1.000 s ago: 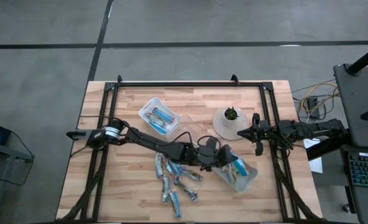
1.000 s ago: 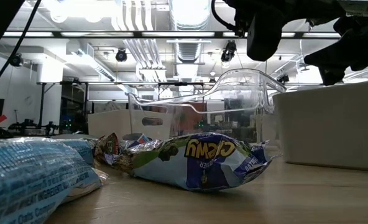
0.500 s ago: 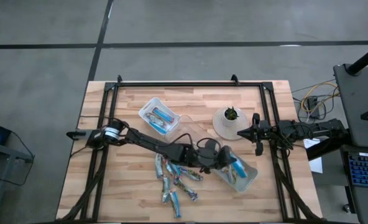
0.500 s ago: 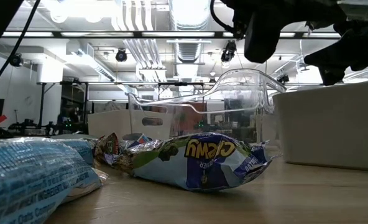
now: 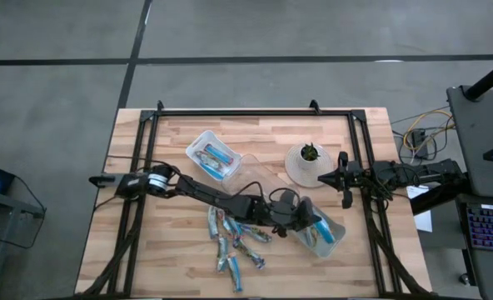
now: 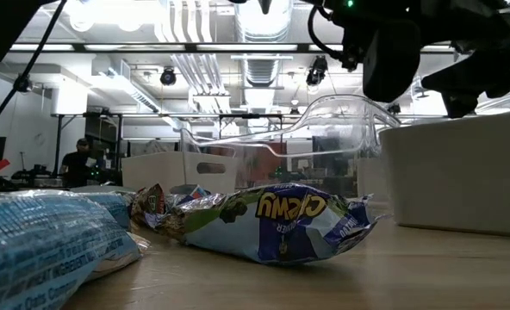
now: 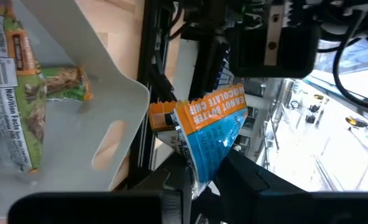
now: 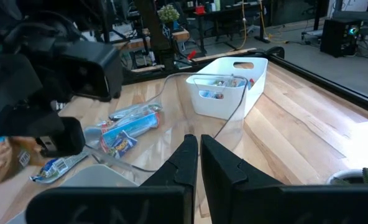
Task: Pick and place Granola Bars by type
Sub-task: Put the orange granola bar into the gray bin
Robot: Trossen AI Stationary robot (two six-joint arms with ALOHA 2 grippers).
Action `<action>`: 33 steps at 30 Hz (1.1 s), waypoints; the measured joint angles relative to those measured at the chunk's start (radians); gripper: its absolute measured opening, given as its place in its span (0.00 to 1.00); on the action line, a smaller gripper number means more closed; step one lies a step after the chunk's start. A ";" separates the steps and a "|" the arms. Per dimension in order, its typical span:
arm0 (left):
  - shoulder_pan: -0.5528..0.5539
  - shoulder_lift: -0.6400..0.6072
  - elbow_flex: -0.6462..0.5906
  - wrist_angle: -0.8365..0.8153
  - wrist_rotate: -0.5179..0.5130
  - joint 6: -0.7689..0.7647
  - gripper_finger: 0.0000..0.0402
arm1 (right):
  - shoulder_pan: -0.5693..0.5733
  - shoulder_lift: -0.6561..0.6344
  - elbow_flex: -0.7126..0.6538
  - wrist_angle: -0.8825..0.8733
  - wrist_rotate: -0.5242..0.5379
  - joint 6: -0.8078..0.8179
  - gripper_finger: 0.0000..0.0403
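One blue granola bar [image 7: 210, 134] pinched in nearly closed left gripper [image 5: 303, 220], hanging over near-right tray [image 5: 336, 239] holding green bars [image 7: 22, 99]. Placing step, by the look. Next: check type, then let go over matching tray. Loose bars [image 5: 234, 242] heaped near centre. Right gripper [image 5: 344, 181] parked far right, fingers together, empty.

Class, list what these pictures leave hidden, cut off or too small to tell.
- High view: the left gripper hides part of the clear tray; its contents cannot be counted.
- High view: wrapper print on the loose granola bars is too small to read.
- Left wrist view: the held bar is cut off below by the fingers.
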 joint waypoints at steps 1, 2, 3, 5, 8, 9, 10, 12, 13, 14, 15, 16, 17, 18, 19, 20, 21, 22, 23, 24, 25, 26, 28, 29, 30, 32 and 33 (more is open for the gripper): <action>0.000 0.000 0.000 0.002 0.001 0.004 0.12 | 0.000 0.000 0.000 0.000 0.000 0.000 0.03; 0.001 0.000 0.000 0.002 0.002 0.008 0.12 | 0.000 0.000 0.000 0.000 0.000 0.000 0.03; 0.001 0.000 -0.002 0.002 0.002 0.014 0.12 | 0.000 0.000 0.000 0.000 0.000 0.000 0.03; 0.002 0.000 -0.002 0.002 0.006 0.017 0.12 | 0.000 0.000 0.000 0.000 0.000 0.000 0.03; 0.002 0.000 -0.002 0.002 0.006 0.018 0.12 | 0.000 0.000 0.000 0.000 0.000 0.000 0.03; 0.002 0.000 -0.002 0.002 0.006 0.018 0.12 | 0.000 0.000 0.000 0.000 0.000 0.000 0.03; 0.002 0.000 -0.002 0.002 0.006 0.018 0.12 | 0.000 0.000 0.000 0.000 0.000 0.000 0.03; 0.002 0.000 -0.002 0.002 0.005 0.019 0.12 | 0.000 0.000 0.000 0.000 0.000 0.000 0.03; 0.002 0.000 -0.002 0.002 0.005 0.020 0.12 | 0.000 0.000 0.000 0.000 0.000 0.000 0.03; 0.002 0.000 -0.002 0.002 0.006 0.020 0.12 | 0.000 0.000 0.000 0.000 0.000 0.000 0.03; 0.002 0.000 -0.002 0.002 0.006 0.022 0.12 | 0.000 0.000 0.000 0.000 0.000 0.000 0.03; 0.002 0.000 -0.002 0.002 0.005 0.025 0.12 | 0.000 0.000 0.000 0.000 0.000 0.000 0.03; 0.002 0.000 -0.002 0.002 0.005 0.026 0.12 | 0.000 0.000 0.000 0.000 0.000 0.000 0.03; 0.002 0.000 -0.002 0.002 0.005 0.026 0.12 | 0.000 0.000 0.000 0.000 0.000 0.000 0.03; 0.002 0.000 -0.002 0.002 0.005 0.027 0.12 | 0.000 0.000 0.000 0.000 0.000 0.000 0.03; 0.002 0.000 -0.001 0.002 0.005 0.030 0.12 | 0.000 0.000 0.000 0.000 0.000 0.000 0.03; 0.002 0.000 -0.001 0.002 0.006 0.038 0.13 | 0.000 0.000 0.000 0.000 0.000 0.000 0.03; 0.002 0.000 -0.001 0.002 0.008 0.046 0.14 | 0.000 0.000 0.000 0.000 0.000 0.000 0.03; 0.002 0.000 -0.001 0.003 0.010 0.048 0.16 | 0.000 0.000 0.000 0.000 0.000 0.000 0.03; 0.002 0.000 -0.001 0.003 0.010 0.049 0.18 | 0.000 0.000 0.000 0.000 0.000 0.000 0.03; 0.002 0.000 -0.001 0.003 0.010 0.049 0.19 | 0.000 0.000 0.000 0.000 0.000 0.000 0.03; 0.002 0.000 -0.001 0.003 0.010 0.049 0.21 | 0.000 0.000 0.000 0.000 0.000 0.000 0.03; 0.002 0.000 -0.001 0.003 0.010 0.046 0.25 | 0.000 0.000 0.000 0.000 0.000 0.000 0.03; 0.002 0.000 -0.001 0.003 0.010 0.042 0.26 | 0.000 0.000 0.000 0.000 0.000 0.000 0.03; 0.002 0.000 -0.001 0.003 0.010 0.039 0.28 | 0.000 0.000 0.000 0.000 0.000 0.000 0.03; 0.002 0.000 -0.001 0.003 0.010 0.035 0.29 | 0.000 0.000 0.000 0.000 0.000 0.000 0.03; 0.002 0.000 -0.001 0.003 0.010 0.035 0.29 | 0.000 0.000 0.000 0.000 0.000 0.000 0.03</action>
